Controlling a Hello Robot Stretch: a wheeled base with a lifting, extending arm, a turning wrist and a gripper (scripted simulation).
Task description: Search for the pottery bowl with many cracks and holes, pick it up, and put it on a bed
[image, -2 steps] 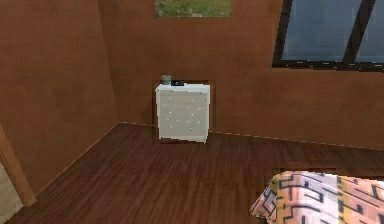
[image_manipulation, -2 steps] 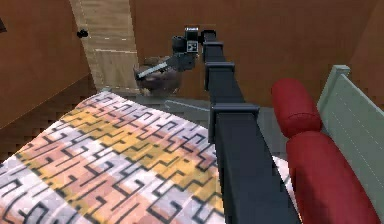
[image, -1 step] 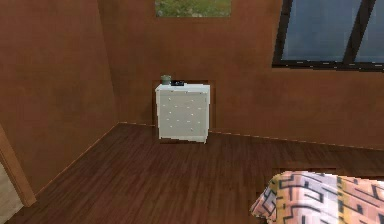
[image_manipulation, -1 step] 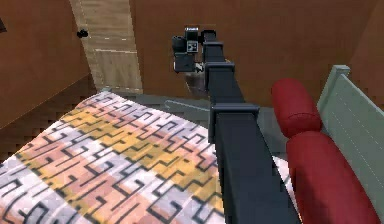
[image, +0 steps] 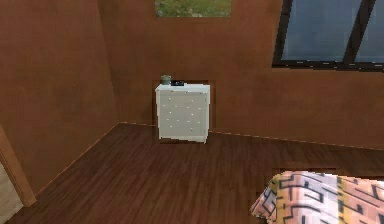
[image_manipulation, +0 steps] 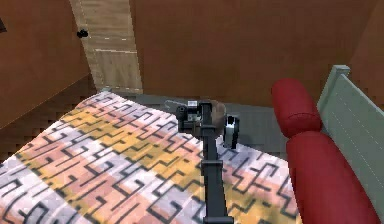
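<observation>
While the arm (image_manipulation: 213,180) stretches out across the bed (image_manipulation: 110,160), I see the gripper (image_manipulation: 190,112) near the far edge of the patterned quilt (image_manipulation: 90,150), with its two white marker squares (image_manipulation: 231,131) on either side of the arm. A brownish rounded shape (image_manipulation: 172,103) is between the gripper's two sides, at the quilt's far edge. It could be the bowl, but I cannot make out cracks or holes. How the jaws stand I cannot tell, nor whether the gripper has hold of anything or merely sits around that shape. Two red pillows (image_manipulation: 300,108) lie along the arm side view's right, against a pale slatted headboard (image_manipulation: 352,105). Beyond the bed stands a light wooden door (image_manipulation: 112,45) with a dark handle (image_manipulation: 83,34).

Ahead, I see a white dresser (image: 183,112) against the brown wall, with a couple of small items (image: 166,79) on top. A painting (image: 193,8) hangs above it, a dark-framed window (image: 330,35) is at the upper right, and a quilted corner sits on the wooden floor (image: 150,170) at the lower right.
</observation>
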